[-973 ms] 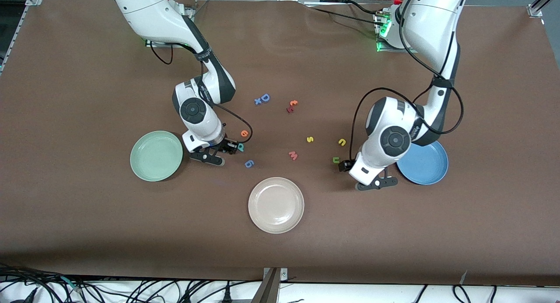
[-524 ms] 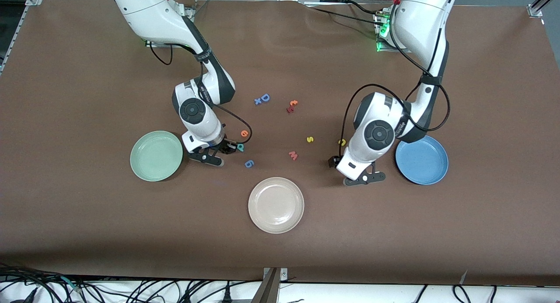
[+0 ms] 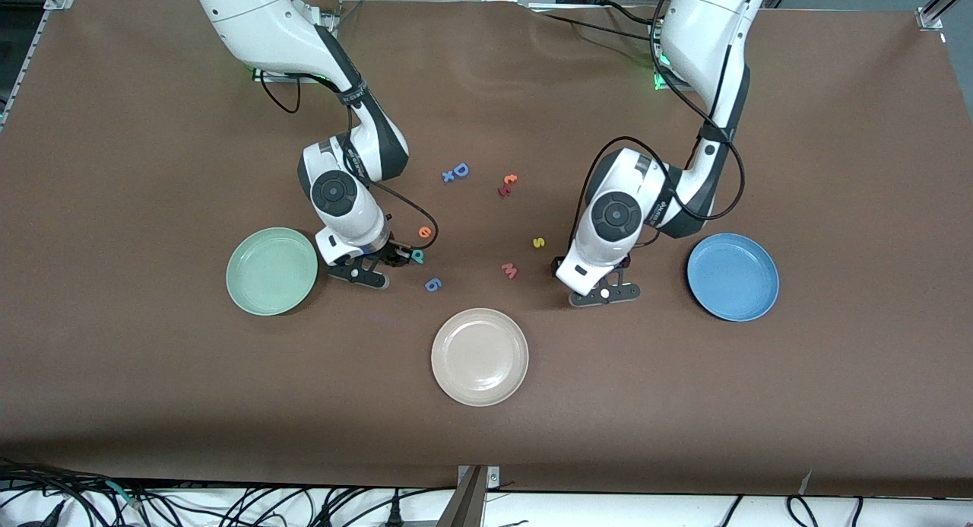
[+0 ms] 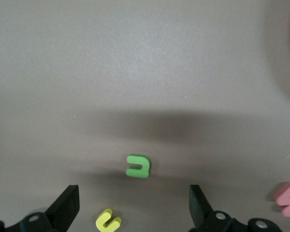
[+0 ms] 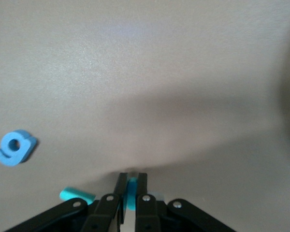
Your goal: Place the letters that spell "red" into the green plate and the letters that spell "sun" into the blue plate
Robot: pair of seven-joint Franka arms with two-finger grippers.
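Right wrist view: right gripper (image 5: 130,186) jaws pinched shut on a teal letter (image 5: 131,192) near the green plate (image 3: 272,271). Left gripper (image 4: 133,212) jaws spread wide, empty, above green letter (image 4: 137,165). Probably light, soft foam; best pinched across flat faces.

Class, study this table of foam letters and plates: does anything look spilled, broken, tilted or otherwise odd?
Nothing stands out. The small foam letters lie loose and flat on the brown table, none in a plate yet. The round mint-green plate, blue plate and cream-white plate sit level and undamaged.
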